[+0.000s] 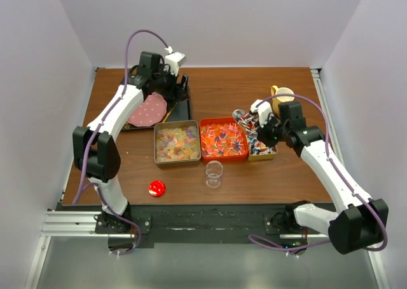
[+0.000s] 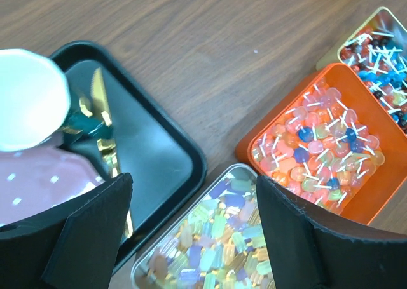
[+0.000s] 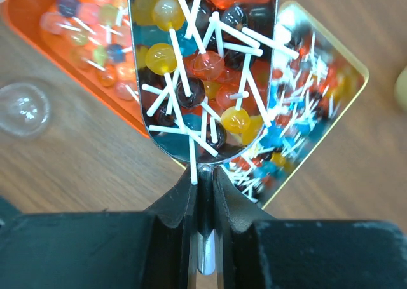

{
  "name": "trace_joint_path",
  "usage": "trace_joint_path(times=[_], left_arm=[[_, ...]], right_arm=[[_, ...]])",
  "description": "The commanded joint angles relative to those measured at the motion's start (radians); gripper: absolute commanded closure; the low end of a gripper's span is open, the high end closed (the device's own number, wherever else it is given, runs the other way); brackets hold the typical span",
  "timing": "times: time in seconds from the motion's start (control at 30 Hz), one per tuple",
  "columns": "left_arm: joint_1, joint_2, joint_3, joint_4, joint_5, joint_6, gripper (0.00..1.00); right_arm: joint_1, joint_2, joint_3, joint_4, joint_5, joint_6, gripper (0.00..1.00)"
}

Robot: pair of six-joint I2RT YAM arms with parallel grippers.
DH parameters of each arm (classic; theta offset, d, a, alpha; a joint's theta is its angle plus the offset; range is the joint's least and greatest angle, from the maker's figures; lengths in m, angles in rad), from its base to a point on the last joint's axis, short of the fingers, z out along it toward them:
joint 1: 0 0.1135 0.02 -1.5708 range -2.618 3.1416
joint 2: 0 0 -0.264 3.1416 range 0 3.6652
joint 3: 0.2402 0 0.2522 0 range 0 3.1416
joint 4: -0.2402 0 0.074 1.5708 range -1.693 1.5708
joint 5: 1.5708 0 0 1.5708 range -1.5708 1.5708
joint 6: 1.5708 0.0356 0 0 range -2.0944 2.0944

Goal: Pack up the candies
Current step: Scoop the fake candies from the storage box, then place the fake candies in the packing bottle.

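Pastel candies (image 1: pixel 177 143) fill a silver tin, orange-pink stick candies (image 1: pixel 223 139) fill an orange tin, and dark mixed stick candies (image 1: pixel 261 147) fill a gold tin. My right gripper (image 3: pixel 203 184) is shut on the handle of a metal scoop (image 3: pixel 203 67) heaped with mixed candies, held over the gold tin (image 3: pixel 356 79). My left gripper (image 2: pixel 194 219) is open and empty, above the edge of a black tray (image 2: pixel 152 149) and the pastel candies (image 2: pixel 216 251). A pink dotted flat item (image 1: pixel 148 109) lies on the tray.
A small clear glass cup (image 1: pixel 214 173) stands in front of the tins, and a red disc (image 1: pixel 156 188) lies near the front left. A yellow mug (image 1: pixel 282 96) stands behind the gold tin. A gold utensil (image 2: pixel 98 111) lies in the tray.
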Motion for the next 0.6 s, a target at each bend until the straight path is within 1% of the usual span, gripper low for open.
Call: trace_joint_path(times=[0.0, 0.07, 0.17, 0.3, 0.33, 0.37, 0.4, 0.47, 0.57], left_arm=[[0.053, -0.106, -0.044, 0.016, -0.030, -0.045, 0.16], [0.075, -0.149, -0.065, 0.021, 0.010, -0.060, 0.16], [0.090, -0.169, -0.091, -0.002, 0.013, -0.056, 0.16], [0.131, -0.212, -0.195, 0.042, 0.049, -0.038, 0.16], [0.142, -0.225, -0.202, 0.042, 0.055, -0.025, 0.16], [0.144, -0.230, -0.206, 0.033, 0.055, -0.015, 0.16], [0.145, -0.236, -0.214, 0.030, 0.044, 0.005, 0.16], [0.147, -0.256, -0.232, 0.030, 0.001, 0.013, 0.16], [0.157, -0.282, -0.257, 0.031, -0.022, 0.021, 0.16]], right_arm=[[-0.001, 0.011, 0.148, -0.150, -0.107, -0.169, 1.00], [0.001, 0.025, 0.208, -0.220, -0.142, -0.212, 1.00], [-0.001, 0.034, 0.259, -0.274, -0.196, -0.278, 1.00], [0.001, 0.058, 0.316, -0.420, -0.233, -0.406, 1.00], [0.002, 0.067, 0.334, -0.453, -0.256, -0.434, 1.00], [0.005, 0.080, 0.366, -0.525, -0.262, -0.462, 1.00], [0.016, 0.089, 0.379, -0.555, -0.270, -0.509, 1.00], [0.031, 0.110, 0.400, -0.611, -0.265, -0.546, 1.00], [0.086, 0.115, 0.403, -0.639, -0.241, -0.589, 1.00]])
